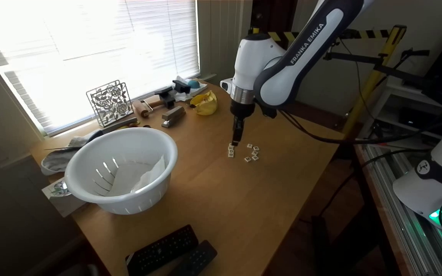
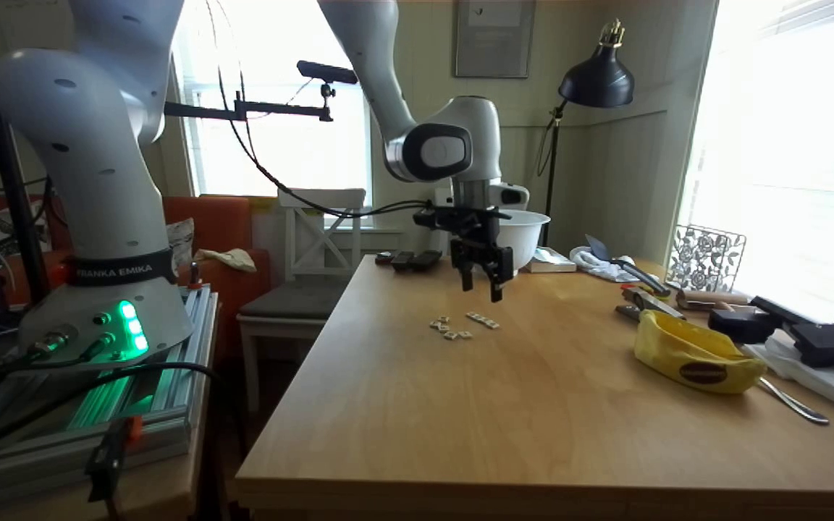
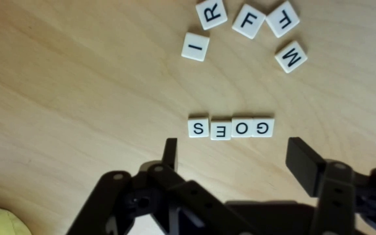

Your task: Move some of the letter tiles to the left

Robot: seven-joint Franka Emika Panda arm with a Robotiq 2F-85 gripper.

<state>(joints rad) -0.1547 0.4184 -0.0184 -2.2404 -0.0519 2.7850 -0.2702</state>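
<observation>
Small cream letter tiles lie on the wooden table. Several form a row reading S, E, O, G in the wrist view [image 3: 242,127]; the row also shows in both exterior views [image 1: 231,153] [image 2: 483,320]. Several scattered tiles, R, I, F, M and another, lie apart from the row in the wrist view [image 3: 248,21] and in both exterior views [image 1: 255,153] [image 2: 450,335]. My gripper [image 3: 233,143] is open and empty. It hangs above the table close to the row, as both exterior views show [image 1: 236,142] [image 2: 482,291]. Its fingers appear wider apart than the row is long.
A white bowl [image 1: 129,205] stands on the table, with dark remotes [image 1: 163,249] near it. A yellow object [image 2: 699,354], a stapler [image 1: 173,115] and a metal napkin holder [image 1: 110,102] are toward the window side. A table edge [image 2: 533,481] runs along the front.
</observation>
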